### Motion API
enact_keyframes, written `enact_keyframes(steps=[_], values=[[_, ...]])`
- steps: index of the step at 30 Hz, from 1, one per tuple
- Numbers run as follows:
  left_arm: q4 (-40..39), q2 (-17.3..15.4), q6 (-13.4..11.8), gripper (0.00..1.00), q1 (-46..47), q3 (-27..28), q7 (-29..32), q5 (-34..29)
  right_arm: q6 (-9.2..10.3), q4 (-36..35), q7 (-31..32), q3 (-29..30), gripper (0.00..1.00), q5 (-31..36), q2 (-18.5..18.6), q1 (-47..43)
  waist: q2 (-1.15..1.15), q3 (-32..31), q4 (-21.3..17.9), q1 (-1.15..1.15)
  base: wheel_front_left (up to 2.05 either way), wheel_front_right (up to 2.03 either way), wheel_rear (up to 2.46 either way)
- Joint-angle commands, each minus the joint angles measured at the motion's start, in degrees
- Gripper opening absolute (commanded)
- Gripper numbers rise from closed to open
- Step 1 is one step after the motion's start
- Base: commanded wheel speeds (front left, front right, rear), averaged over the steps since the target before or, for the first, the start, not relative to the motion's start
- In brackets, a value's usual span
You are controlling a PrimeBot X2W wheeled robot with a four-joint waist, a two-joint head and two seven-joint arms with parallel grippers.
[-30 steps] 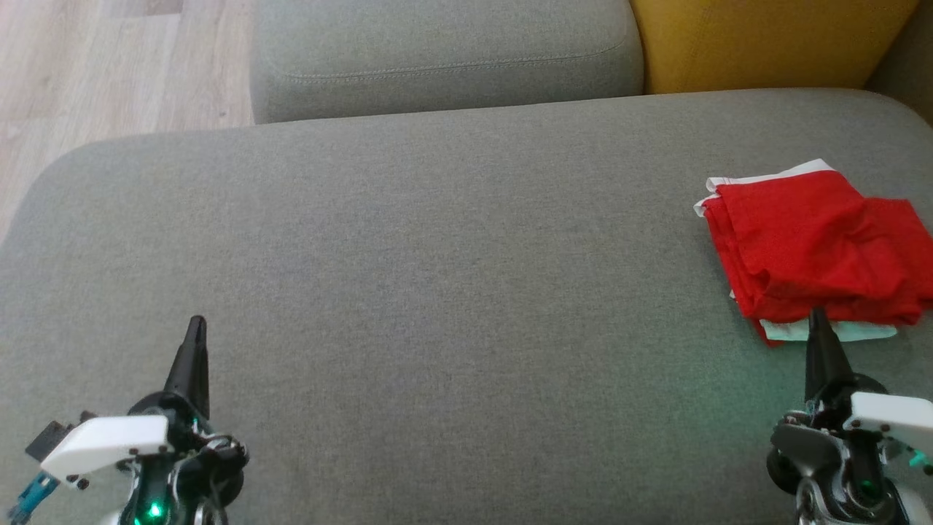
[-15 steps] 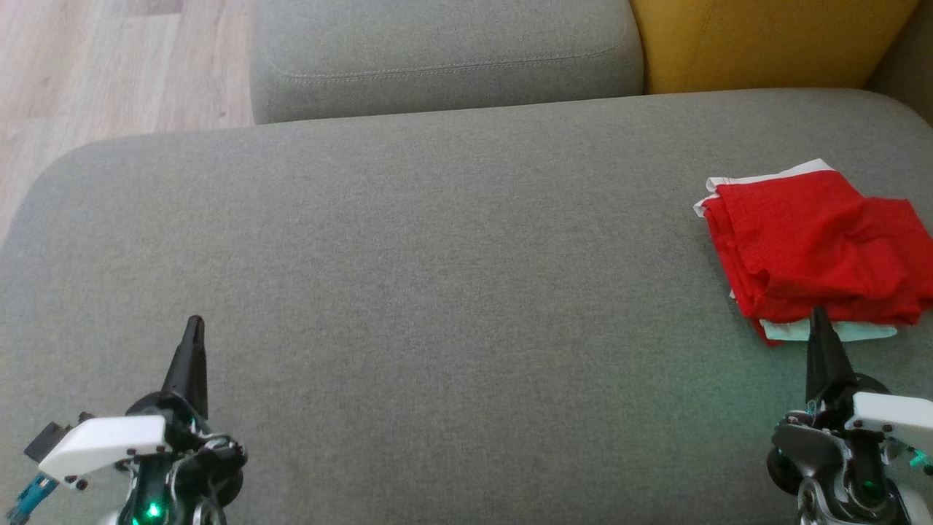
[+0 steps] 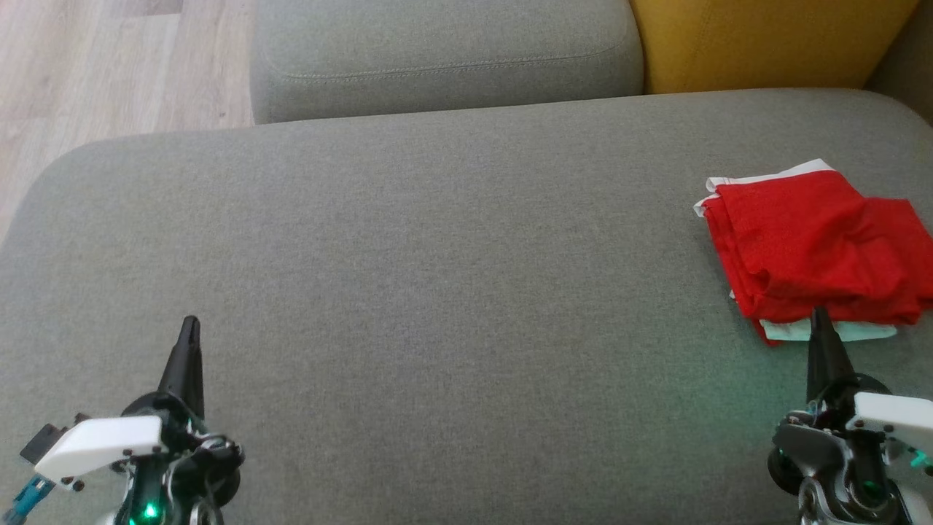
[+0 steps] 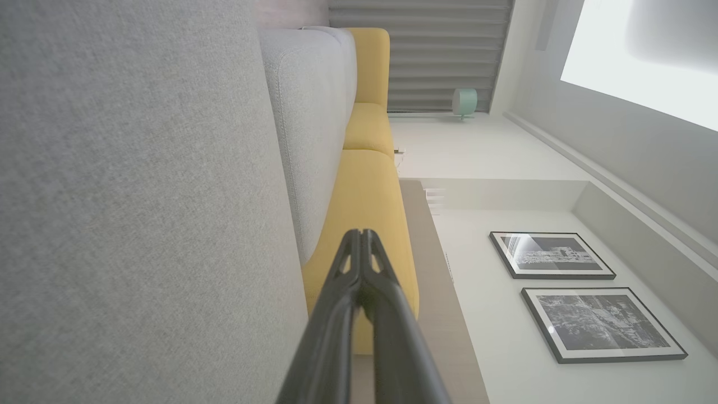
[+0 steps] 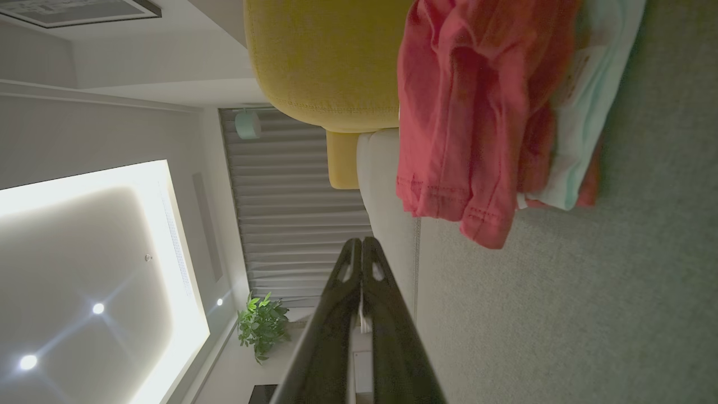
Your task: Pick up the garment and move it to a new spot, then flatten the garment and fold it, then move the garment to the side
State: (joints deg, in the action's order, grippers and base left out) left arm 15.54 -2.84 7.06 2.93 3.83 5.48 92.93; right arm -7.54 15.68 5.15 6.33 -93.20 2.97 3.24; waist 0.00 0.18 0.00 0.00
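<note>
red garment (image 3: pixel 813 248) lies in a loosely folded, rumpled stack at the right end of the grey seat cushion (image 3: pixel 437 292), its right side cut off by the head view's edge. a white edge shows along its far side and a pale mint layer pokes out under the near side. right gripper (image 3: pixel 820 315) sits just in front of the garment's near edge, tip overlapping the pale layer in the head view, contact cannot be told. its fingers are pressed together with nothing between them. in the right wrist view the garment (image 5: pixel 465 112) hangs to the upper right of the joined fingertips, apart from them. left gripper (image 3: pixel 191 322) is well apart over bare cushion at the lower left, fingers together too, holding nothing. behind the seat: grey back cushion (image 3: pixel 437 51), yellow cushion (image 3: pixel 765 40), wood floor (image 3: pixel 95 65) at upper left.
</note>
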Motion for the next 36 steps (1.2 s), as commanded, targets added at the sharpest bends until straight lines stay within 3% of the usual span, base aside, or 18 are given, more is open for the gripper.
enact_keyframes(steps=[1,36], values=[[-1.52,-0.60,0.43,0.00,3.20,1.95,0.41,-0.15,0.05,-1.72,0.44,-0.93,0.00,0.11,0.72,2.84,0.00,0.00,0.00,0.00,0.00,0.00,0.00],[-1.51,-0.38,0.43,0.00,3.23,2.26,0.66,-0.40,0.05,-1.70,0.79,-0.50,0.00,0.47,0.42,2.87,0.00,0.00,0.00,0.00,0.00,0.00,0.00]])
